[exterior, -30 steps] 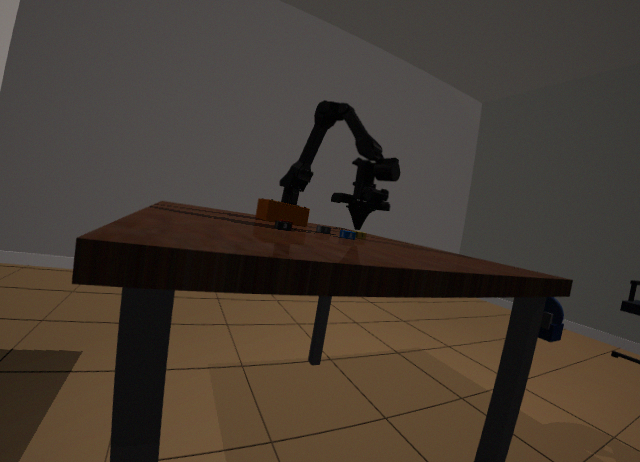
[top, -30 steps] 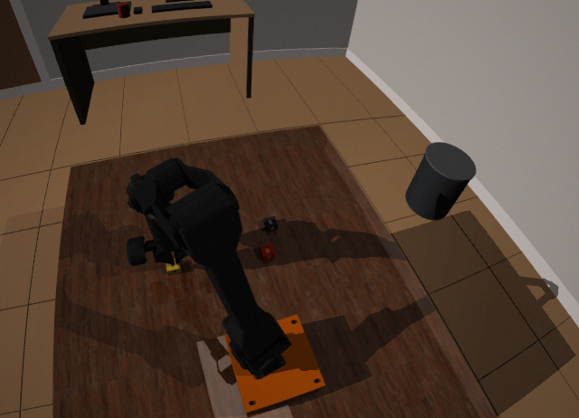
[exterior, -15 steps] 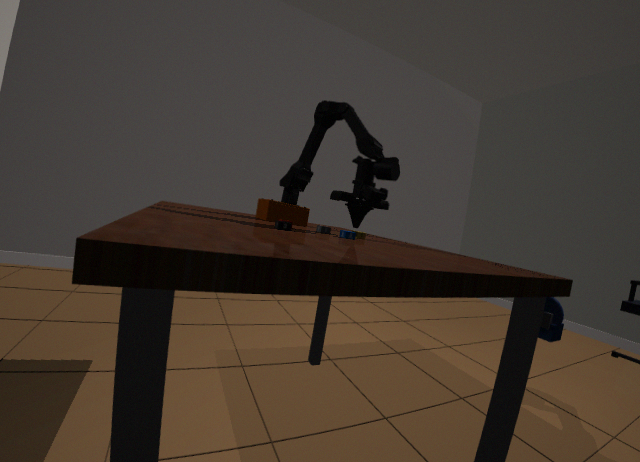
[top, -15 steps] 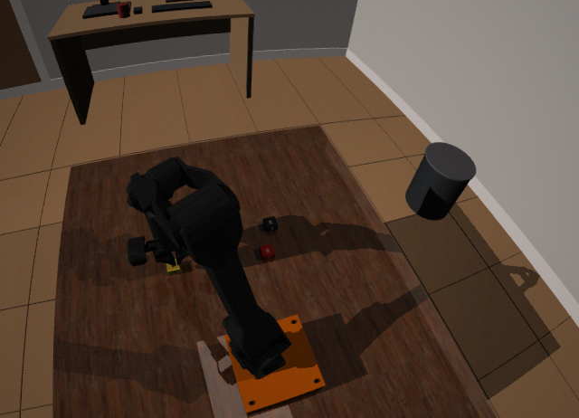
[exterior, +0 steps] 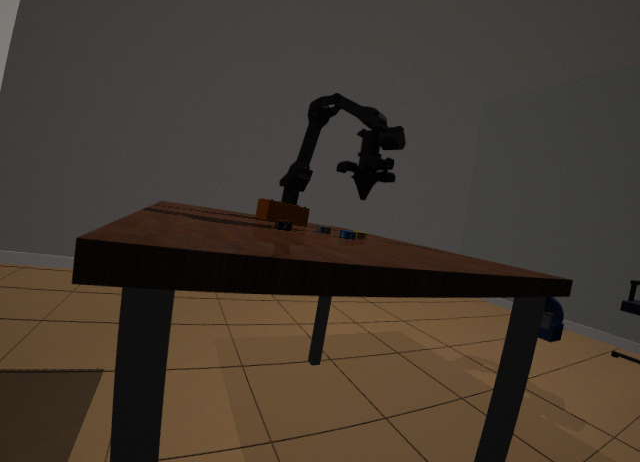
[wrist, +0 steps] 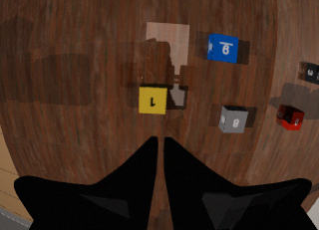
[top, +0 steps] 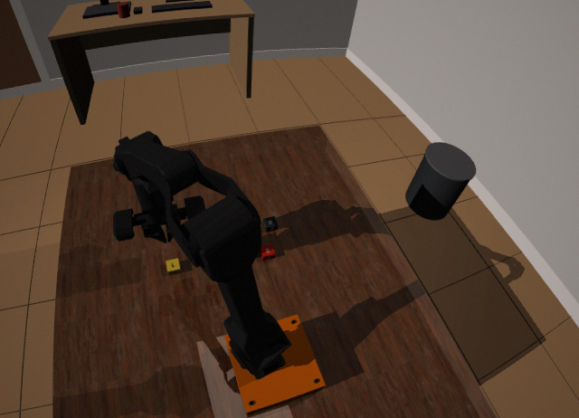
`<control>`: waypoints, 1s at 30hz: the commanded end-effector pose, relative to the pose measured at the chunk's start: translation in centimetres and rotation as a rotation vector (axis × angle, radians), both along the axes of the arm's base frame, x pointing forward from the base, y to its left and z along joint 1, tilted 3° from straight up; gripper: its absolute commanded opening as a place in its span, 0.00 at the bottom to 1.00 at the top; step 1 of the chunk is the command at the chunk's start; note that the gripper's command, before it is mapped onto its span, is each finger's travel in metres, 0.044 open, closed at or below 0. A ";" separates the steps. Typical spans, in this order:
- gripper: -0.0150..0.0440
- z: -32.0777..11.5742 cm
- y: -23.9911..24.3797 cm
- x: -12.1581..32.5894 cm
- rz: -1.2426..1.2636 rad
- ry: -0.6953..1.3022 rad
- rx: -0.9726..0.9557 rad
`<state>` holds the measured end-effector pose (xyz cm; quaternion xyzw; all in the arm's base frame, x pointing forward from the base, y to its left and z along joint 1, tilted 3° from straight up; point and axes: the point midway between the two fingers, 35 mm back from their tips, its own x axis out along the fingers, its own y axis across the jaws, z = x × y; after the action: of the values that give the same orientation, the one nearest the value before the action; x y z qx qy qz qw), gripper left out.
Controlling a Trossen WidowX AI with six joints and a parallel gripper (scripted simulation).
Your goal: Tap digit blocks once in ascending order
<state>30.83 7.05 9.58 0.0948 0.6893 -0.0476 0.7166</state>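
My gripper (wrist: 159, 142) (exterior: 363, 197) is shut and empty, well above the table. In the wrist view its tips show just below the yellow block (wrist: 153, 100) (top: 173, 265) (exterior: 361, 235), which shows a 1. The blue block (wrist: 224, 49) (exterior: 347, 234) shows an upside-down 6 with a line. The grey block (wrist: 234, 120) (exterior: 324, 229) shows an 8. The black block (wrist: 312, 73) (top: 270, 223) (exterior: 283, 224) shows a 3. The red block (wrist: 292, 118) (top: 268, 251) has a digit too small to read surely. In the top view the arm hides the blue and grey blocks.
The arm stands on an orange base (top: 276, 390) (exterior: 281, 212) at one end of the brown table (top: 327, 282) (exterior: 232, 245). A dark cylinder (top: 439, 180) is right of the table. A desk (top: 163, 18) with monitors and a red mug (top: 123, 9) stands beyond.
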 end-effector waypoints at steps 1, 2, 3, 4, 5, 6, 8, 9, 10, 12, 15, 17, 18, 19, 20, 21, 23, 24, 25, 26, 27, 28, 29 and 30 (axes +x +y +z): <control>0.29 0.9 -0.2 -0.3 0.003 0.006 -0.007; 0.29 0.9 -0.4 -0.2 0.003 0.006 -0.007; 0.29 0.9 -1.2 0.1 0.003 0.006 -0.009; 0.29 0.9 -2.4 0.7 0.003 0.005 -0.010; 0.29 0.9 -3.9 1.3 0.003 0.005 -0.013; 0.29 0.8 -5.5 1.8 0.003 0.004 -0.015; 0.29 0.8 -8.7 2.6 0.003 0.004 -0.018; 0.29 0.7 -10.4 2.9 0.003 0.004 -0.020; 0.29 0.7 -11.9 3.0 0.003 0.004 -0.022; 0.29 0.5 -14.9 3.1 0.003 0.004 -0.024; 0.29 0.3 -19.5 2.8 0.003 0.005 -0.028; 0.29 0.2 -22.5 2.3 0.003 0.005 -0.030; 0.29 0.1 -23.9 1.9 0.003 0.006 -0.030; 0.29 0.0 -25.3 1.5 0.003 0.006 -0.031; 0.29 -0.1 -26.5 1.1 0.003 0.006 -0.032; 0.29 -0.1 -27.1 0.8 0.003 0.006 -0.032; 0.29 -0.1 -27.2 0.8 0.003 0.006 -0.032; 0.29 -0.1 -27.2 0.8 0.003 0.006 -0.032; 0.29 -0.1 -27.2 0.8 0.003 0.006 -0.032; 0.29 -0.1 -27.2 0.8 0.003 0.006 -0.032; 0.29 -0.4 -27.3 0.8 0.003 0.006 -0.032; 0.29 -1.2 -27.3 0.9 0.003 0.006 -0.032; 0.29 -2.5 -27.3 1.1 0.003 0.006 -0.032; 0.29 -4.2 -27.3 1.2 0.003 0.006 -0.032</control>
<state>32.06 -20.09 9.01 0.0813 0.6817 -0.0642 0.7242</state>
